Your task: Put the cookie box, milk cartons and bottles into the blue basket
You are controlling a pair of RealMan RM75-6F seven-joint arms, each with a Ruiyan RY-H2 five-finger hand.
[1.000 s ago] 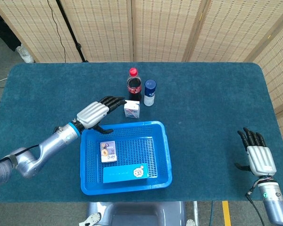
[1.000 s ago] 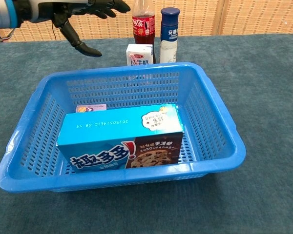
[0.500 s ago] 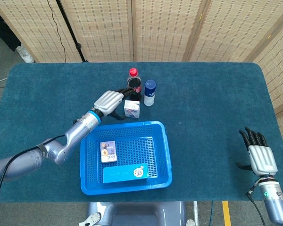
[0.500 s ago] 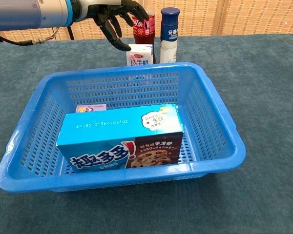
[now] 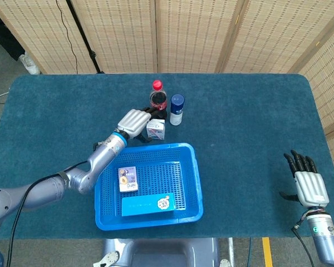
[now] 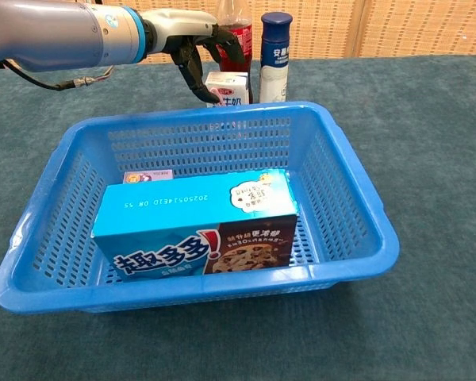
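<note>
Above frame centre, the left robot hand [image 5: 134, 120] curls its fingers around the small milk carton [image 5: 156, 129], apparently closing to lift it; whether it grips yet I cannot tell. Cola bottle [image 5: 158, 98] and blue-capped bottle [image 5: 177, 109] stand just behind. Below, the blue basket [image 5: 192, 183] holds the cookie box [image 5: 147, 206]; the right robot hand [image 5: 308, 187] rests open, lower right.

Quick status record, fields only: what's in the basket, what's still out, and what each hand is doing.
in basket: cookie box; small carton lying flat in blue basket
still on table: milk carton, cola bottle, blue-capped bottle, all behind the basket
left hand: at the milk carton, fingers around its left side; firm grip not confirmed
right hand: fingers apart, holds nothing, far right
</note>
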